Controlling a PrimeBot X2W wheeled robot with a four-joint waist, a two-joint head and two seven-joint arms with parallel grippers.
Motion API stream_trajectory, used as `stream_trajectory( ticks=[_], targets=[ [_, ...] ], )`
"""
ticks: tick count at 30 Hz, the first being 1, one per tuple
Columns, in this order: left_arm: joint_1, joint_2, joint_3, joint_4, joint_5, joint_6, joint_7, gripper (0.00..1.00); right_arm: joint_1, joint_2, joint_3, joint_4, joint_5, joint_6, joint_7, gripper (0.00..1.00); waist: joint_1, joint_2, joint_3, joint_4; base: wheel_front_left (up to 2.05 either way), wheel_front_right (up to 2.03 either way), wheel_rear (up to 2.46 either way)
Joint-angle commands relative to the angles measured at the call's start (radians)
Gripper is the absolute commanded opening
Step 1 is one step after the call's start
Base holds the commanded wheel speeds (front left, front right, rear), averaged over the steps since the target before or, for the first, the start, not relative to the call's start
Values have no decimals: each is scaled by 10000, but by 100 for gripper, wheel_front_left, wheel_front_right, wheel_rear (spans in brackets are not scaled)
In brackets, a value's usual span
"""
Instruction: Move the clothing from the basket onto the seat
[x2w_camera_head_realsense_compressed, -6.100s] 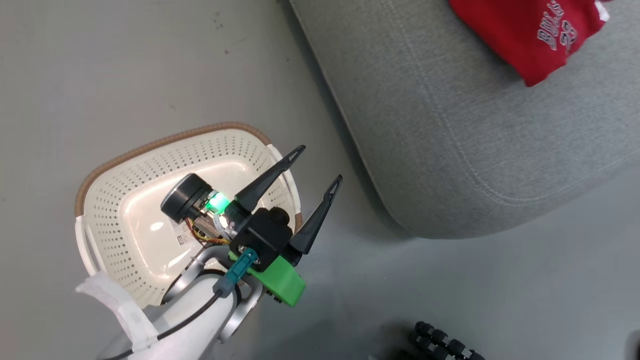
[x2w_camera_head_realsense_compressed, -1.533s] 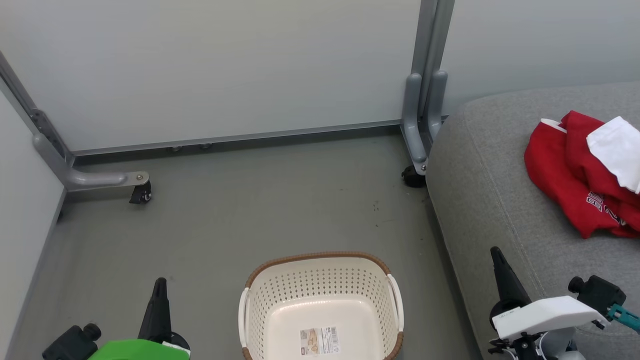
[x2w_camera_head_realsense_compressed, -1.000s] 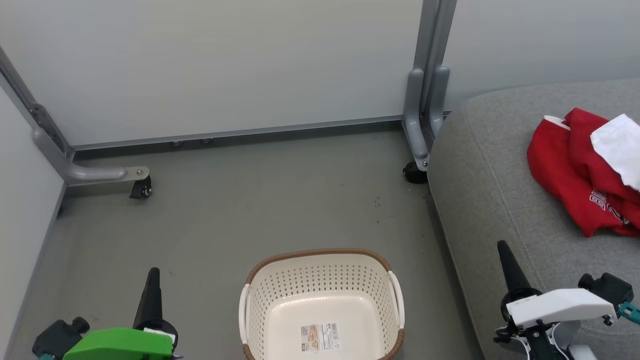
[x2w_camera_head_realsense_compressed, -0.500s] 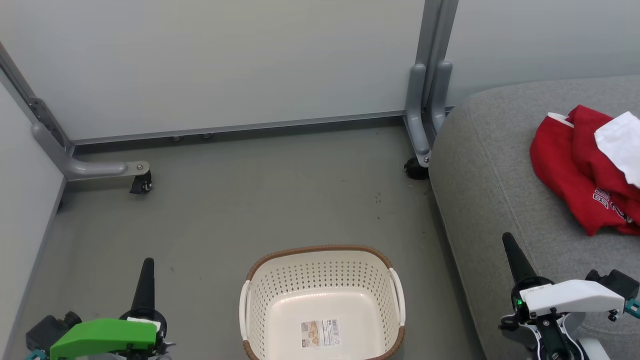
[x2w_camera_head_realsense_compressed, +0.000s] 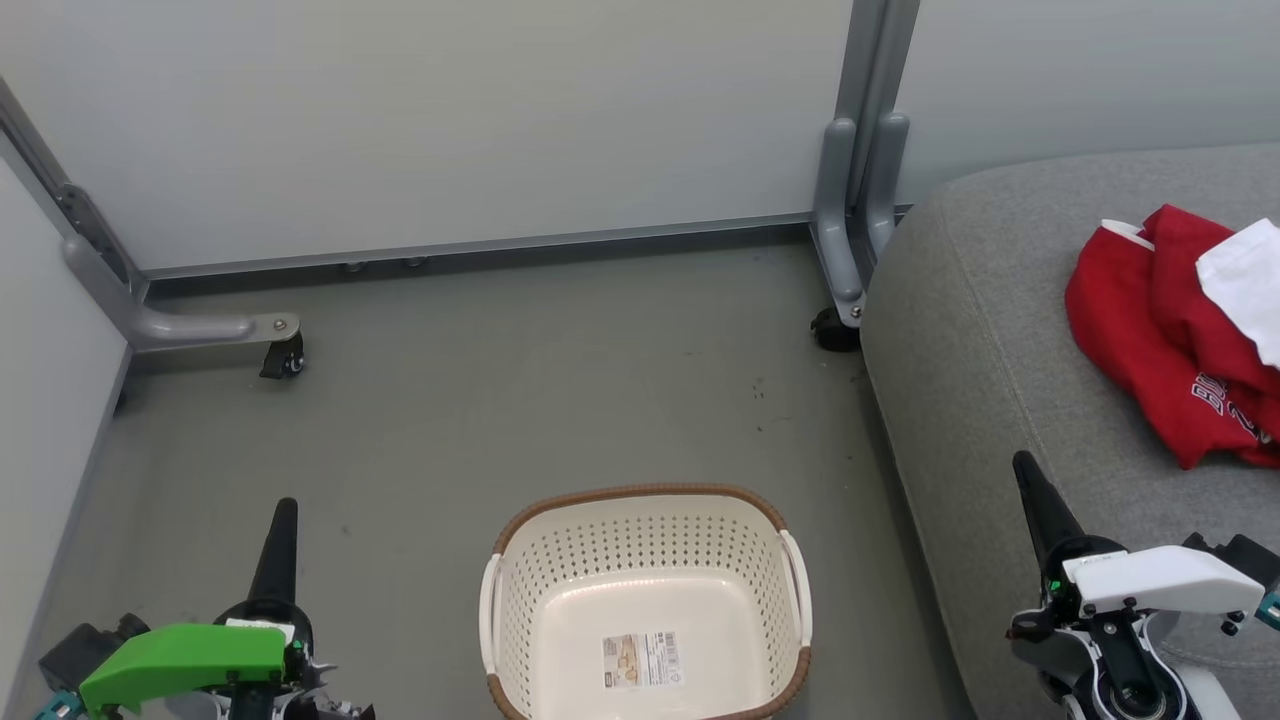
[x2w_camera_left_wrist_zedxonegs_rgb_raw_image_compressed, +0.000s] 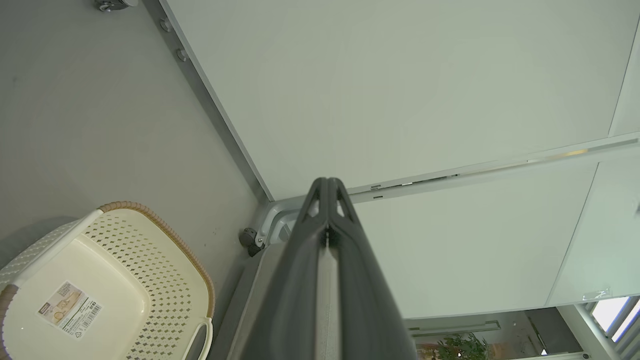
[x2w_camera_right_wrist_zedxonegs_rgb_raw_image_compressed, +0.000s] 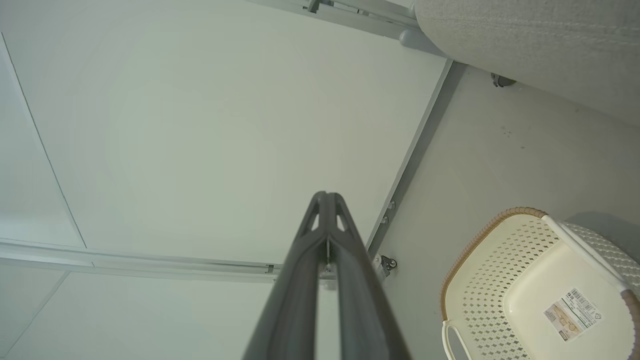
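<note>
Left tool (x2w_camera_head_realsense_compressed: 285, 508), right tool (x2w_camera_head_realsense_compressed: 1023, 462) pinched together, empty; clothing (x2w_camera_head_realsense_compressed: 1150, 330) on seat (x2w_camera_head_realsense_compressed: 960, 350) cut by frame edge.

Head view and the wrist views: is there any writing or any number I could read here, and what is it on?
"BU" above "2": white lettering on the red clothing; the rest runs off the picture's edge.
The sticker inside the basket: a barcode and print, too small to read.
</note>
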Motion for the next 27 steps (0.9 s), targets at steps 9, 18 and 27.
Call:
stream_trajectory(
  ticks=[9,18,27],
  targets=[
    [-460,53,205,98,-859,-126,253,0,-300,-20,-212,60,889,5,264,0,0,0,80,24,0,0,0],
    [-617,30,332,204,-1496,-210,439,0,-370,-2,-363,118,1538,4,441,0,0,0,154,45,0,0,0],
    [-753,7,479,316,-2111,-283,621,0,-485,15,-510,179,2158,4,626,0,0,0,229,66,0,0,0]
  ],
)
